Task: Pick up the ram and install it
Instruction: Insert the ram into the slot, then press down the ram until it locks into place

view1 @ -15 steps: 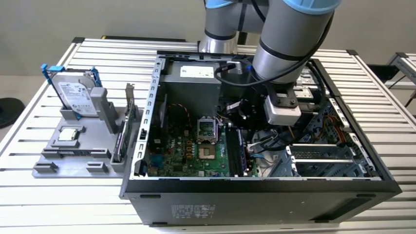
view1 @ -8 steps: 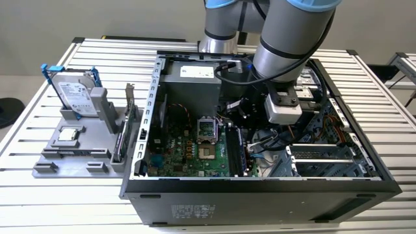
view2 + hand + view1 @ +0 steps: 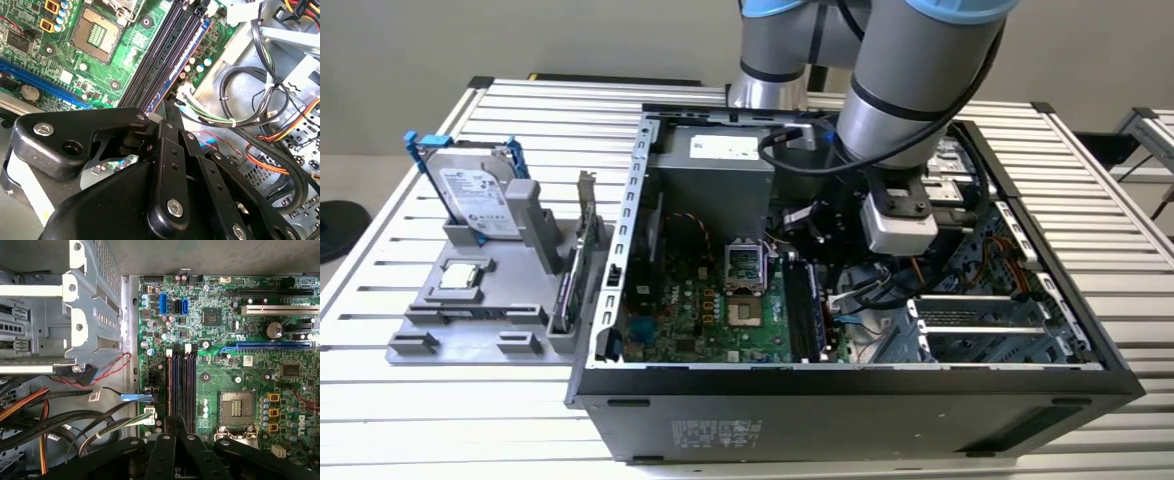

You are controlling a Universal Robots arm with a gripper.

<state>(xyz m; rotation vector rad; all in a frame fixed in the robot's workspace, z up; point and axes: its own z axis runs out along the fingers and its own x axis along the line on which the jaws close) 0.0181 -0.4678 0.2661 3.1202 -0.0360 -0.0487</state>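
An open computer case (image 3: 854, 385) lies on its side on a slatted metal table (image 3: 400, 400). Inside it, a green motherboard (image 3: 707, 310) covers the floor. It has an empty processor socket (image 3: 237, 410) and a row of long black memory slots (image 3: 190, 385) beside it.

The ram (image 3: 192, 47), a thin dark board with a blue edge, stands on its edge in the outermost slot, on the side nearest the cables. The gripper (image 3: 167, 107) reaches down into the case from the robot arm (image 3: 907, 90). Its black fingers (image 3: 165, 440) are drawn narrow, and their tips close on one end of the ram.

Just beside that slot, bundles of black, orange and white cables (image 3: 260, 100) loop across the bare metal floor of the case. A grey perforated drive cage (image 3: 75, 315) sits beyond them.

Outside the case, towards the exterior view's left, is a grey holder tray (image 3: 467, 345). It carries a silver hard drive (image 3: 470, 195) upright in a blue frame and a square processor chip (image 3: 460, 280) lying flat. An expansion card (image 3: 583, 265) stands on edge in the tray, close to the case wall.
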